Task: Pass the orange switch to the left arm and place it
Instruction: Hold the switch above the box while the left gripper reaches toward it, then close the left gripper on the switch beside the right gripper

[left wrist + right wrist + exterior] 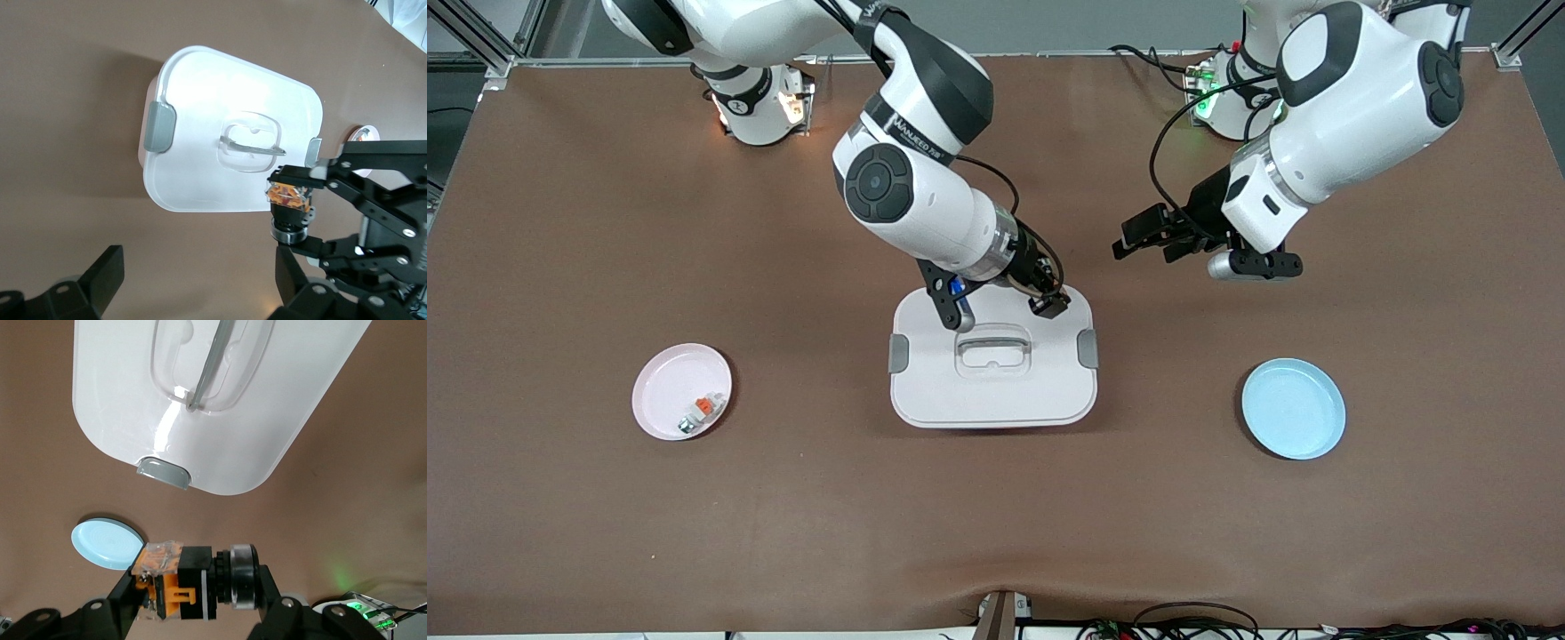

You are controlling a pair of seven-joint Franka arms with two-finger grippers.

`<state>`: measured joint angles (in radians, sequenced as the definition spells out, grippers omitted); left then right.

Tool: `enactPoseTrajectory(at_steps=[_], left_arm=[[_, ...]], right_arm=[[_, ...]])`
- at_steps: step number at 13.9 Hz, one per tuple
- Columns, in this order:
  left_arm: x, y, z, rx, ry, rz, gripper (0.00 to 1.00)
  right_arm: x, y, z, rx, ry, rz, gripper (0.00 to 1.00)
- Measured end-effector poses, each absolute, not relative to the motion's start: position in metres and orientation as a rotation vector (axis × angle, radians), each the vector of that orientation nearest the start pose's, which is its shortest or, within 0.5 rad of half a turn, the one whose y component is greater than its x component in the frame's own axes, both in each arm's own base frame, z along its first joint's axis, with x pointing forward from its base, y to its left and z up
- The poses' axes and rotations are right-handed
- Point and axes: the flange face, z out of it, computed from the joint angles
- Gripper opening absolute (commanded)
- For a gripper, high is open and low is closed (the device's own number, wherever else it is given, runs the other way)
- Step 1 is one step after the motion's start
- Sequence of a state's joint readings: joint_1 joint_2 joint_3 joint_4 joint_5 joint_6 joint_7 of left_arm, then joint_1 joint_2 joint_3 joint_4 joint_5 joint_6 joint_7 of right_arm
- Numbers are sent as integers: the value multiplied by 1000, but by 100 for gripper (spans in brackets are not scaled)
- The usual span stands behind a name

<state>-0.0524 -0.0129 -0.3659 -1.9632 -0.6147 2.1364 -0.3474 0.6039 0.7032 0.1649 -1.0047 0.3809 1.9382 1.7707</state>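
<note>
Up close, the right wrist view showed the right end effector (193,597) clamped on the orange switch (193,587), a detail the front view barely gave. It hung over the white box (993,391), at the edge toward the robots' bases. The left end effector (1149,238) hovered over bare counter (996,533), spread wide, holding nothing.
</note>
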Motion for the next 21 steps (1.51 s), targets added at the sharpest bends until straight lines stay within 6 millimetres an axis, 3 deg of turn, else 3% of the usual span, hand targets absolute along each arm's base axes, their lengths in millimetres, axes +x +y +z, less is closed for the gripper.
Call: enactPoseTrajectory(at_steps=[8,21], left_arm=[[503,-271,463,2390,222,-128,94],[522,-269,443,2160,217,-15,87]], right_arm=[[566,523,495,-2222,1522,547,0],[570,523,499,-2182,1527,541,0]])
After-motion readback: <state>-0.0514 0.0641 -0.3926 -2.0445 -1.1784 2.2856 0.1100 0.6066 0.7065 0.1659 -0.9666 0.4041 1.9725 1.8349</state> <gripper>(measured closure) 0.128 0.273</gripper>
